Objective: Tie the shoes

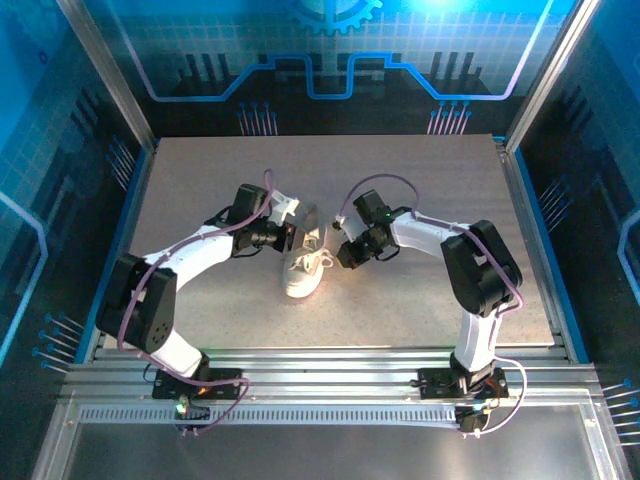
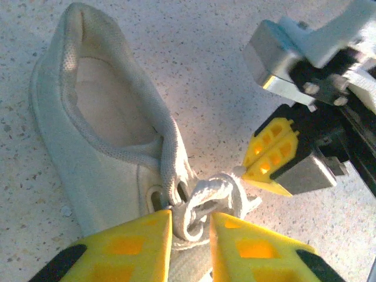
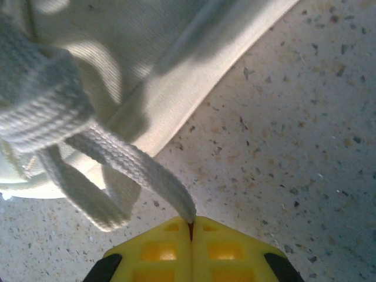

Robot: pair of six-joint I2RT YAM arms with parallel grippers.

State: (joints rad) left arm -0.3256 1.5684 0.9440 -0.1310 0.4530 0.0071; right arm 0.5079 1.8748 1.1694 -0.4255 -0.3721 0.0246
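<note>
My right jaws pinch a lace [image 3: 136,166] end, shut tight. My left jaws open around the knot [image 2: 205,201] on the white shoe [image 2: 88,176], mid-frame.

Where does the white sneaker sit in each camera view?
Top external: sneaker near the picture's centre.
Left wrist: left half, heel opening at top.
Right wrist: upper left, side wall and sole edge.
Shared landmark: the bunched laces.
</note>
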